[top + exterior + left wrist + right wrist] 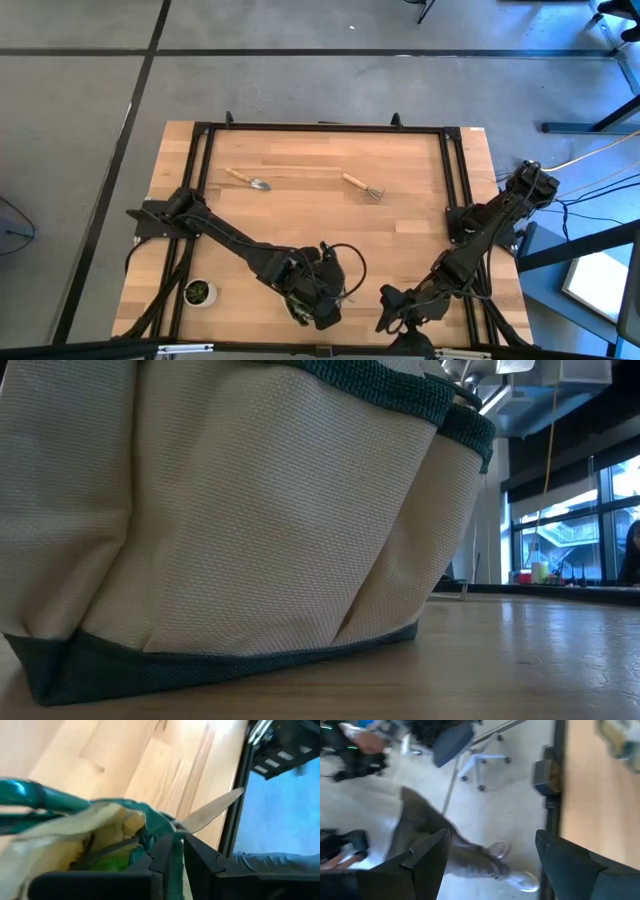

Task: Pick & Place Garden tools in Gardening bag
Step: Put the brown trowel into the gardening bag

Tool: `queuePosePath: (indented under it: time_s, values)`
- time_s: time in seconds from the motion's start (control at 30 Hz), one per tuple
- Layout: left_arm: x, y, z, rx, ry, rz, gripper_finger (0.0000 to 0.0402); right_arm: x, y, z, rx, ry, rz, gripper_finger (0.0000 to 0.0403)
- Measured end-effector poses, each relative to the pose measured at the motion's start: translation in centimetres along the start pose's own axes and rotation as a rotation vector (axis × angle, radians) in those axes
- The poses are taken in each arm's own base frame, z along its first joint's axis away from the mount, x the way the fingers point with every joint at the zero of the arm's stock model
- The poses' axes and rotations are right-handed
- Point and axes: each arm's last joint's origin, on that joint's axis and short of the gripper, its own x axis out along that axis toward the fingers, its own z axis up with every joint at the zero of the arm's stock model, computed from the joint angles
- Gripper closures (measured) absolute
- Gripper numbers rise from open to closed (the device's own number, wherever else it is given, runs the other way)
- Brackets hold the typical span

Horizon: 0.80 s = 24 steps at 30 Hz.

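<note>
No writing shows; left hand (172,851) closes at a metal trowel at the bag's rim; right hand (490,857) released.

Khaki fabric tote w/ green trim (230,520) sitting upright at near edge, wood-handled metal trowel (248,179) & wood-handled fork (363,186) lying mid-table, well apart

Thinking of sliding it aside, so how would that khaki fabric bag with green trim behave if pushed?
The khaki fabric bag with green trim probably flexes rather than staying stiff: its walls show soft folds. Its wide flat base suggests sliding, not tipping. Tools already inside likely add some weight.
</note>
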Motion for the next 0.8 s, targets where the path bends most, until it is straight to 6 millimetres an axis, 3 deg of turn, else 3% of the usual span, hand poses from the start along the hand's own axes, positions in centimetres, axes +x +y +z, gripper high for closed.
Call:
queuePosePath:
  time_s: [0.13, 0.47, 0.6, 0.8]
  values:
    - [-2.0, 0.1, 0.7, 0.006, -0.037, -0.023, 0.0379, 0.0, -0.5, -0.1, 0.007, -0.040, -0.085, 0.0105]
    - [-6.3, 0.6, 1.4, -0.042, -0.084, -0.051, 0.0400, -0.1, -2.0, 0.9, 0.262, -0.014, -0.131, 0.0132]
    - [-7.0, 0.7, 0.6, -0.075, -0.120, 0.043, 0.0400, -0.2, -2.3, 1.6, 0.275, 0.015, -0.112, 0.0174]
    - [-7.5, 1.3, -0.5, -0.162, -0.150, 0.173, 0.0400, -1.1, -1.5, 3.4, 0.184, 0.076, -0.189, 0.0283]
